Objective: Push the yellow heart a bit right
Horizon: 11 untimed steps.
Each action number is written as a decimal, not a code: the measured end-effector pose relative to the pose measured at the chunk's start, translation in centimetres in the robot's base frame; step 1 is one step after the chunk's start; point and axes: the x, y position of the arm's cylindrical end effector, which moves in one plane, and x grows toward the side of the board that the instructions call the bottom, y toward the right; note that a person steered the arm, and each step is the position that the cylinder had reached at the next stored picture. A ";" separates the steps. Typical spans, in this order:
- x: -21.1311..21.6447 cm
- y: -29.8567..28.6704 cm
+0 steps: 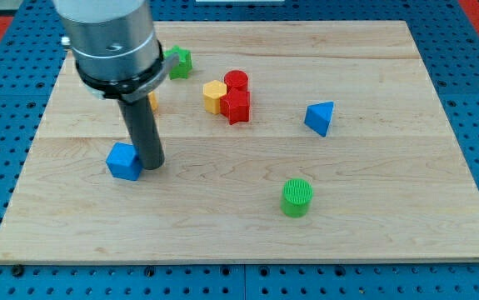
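Observation:
A small yellow-orange sliver (152, 102) shows just right of the rod, below the arm's collar. It may be the yellow heart, but most of it is hidden and its shape cannot be made out. My tip (152, 165) rests on the board at the view's left, touching or almost touching the right side of a blue cube (123, 162). The tip lies below the yellow sliver.
A green star (179, 62) sits near the view's top, right of the arm. A yellow hexagon (214, 96), a red cylinder (237, 81) and a red star (237, 107) cluster together. A blue triangle (320, 117) is right of centre; a green cylinder (296, 197) is lower down.

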 end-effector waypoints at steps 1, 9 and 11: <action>-0.3 -2.3; -6.7 -0.1; -9.4 -5.3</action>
